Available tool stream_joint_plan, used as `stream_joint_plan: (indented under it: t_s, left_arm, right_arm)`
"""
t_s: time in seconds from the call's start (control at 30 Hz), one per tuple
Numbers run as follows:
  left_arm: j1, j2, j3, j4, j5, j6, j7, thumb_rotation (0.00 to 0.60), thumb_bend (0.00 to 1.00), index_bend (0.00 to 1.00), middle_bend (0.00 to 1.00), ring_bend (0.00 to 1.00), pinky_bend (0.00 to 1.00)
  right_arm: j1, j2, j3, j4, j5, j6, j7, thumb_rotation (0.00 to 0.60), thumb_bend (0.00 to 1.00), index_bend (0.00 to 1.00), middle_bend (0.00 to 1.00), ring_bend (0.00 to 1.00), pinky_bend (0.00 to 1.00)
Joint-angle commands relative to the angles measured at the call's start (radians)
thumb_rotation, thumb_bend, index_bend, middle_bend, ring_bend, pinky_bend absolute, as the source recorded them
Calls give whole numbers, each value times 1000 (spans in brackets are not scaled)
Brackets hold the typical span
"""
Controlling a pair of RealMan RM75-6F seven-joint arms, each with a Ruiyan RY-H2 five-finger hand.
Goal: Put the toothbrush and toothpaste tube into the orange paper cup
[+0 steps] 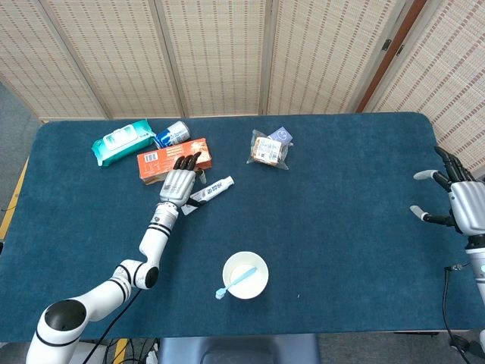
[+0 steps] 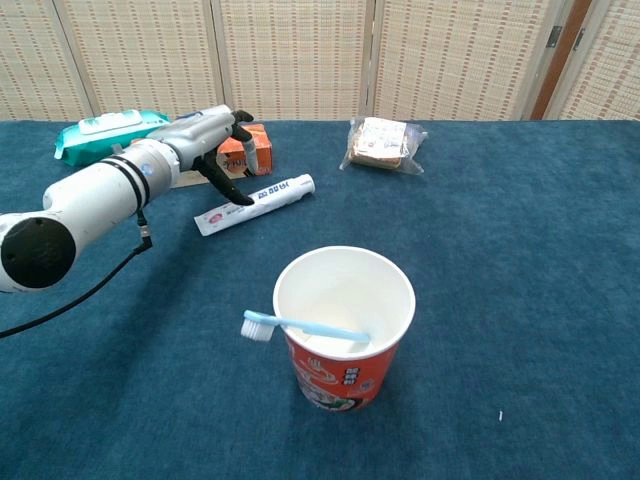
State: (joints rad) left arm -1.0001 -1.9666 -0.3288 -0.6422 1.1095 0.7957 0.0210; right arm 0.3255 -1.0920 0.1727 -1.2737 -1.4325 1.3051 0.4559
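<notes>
My head view looked steeply down from high over the whole table (image 1: pixel 341 227), chest view sat low and close, facing across it, both shared the cup (image 1: pixel 245 275), left hand (image 1: pixel 177 184).

White glossy arm segments, black rings banding the joints, a thin black cable trailing off the forearm. The left hand (image 1: pixel 179 182) shows a silver-grey palm shell with black fingers (image 2: pixel 237 118); the right hand (image 1: pixel 458 199) matches, grey shell, dark tips.
</notes>
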Motion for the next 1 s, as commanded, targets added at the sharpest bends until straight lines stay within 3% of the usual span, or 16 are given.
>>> stream_joint_plan:
  t_s: [0.03, 0.27, 1.0]
  left_arm:
    - [1, -3, 2, -4, 3, -2, 0, 600, 0, 369, 0, 0, 0]
    - [2, -18, 12, 12, 4, -23, 33, 600, 0, 144, 0, 0, 0]
    - [9, -70, 38, 156, 57, 13, 57, 600, 0, 25, 0, 0, 0]
  right_arm:
    - [-1, 0, 0, 0, 1, 1, 0, 600, 93, 382, 8, 0, 196]
    - [-6, 0, 0, 0, 0, 5, 1, 600, 93, 382, 8, 0, 196]
    - [-15, -1, -1, 0, -2, 11, 4, 600, 93, 382, 8, 0, 196]
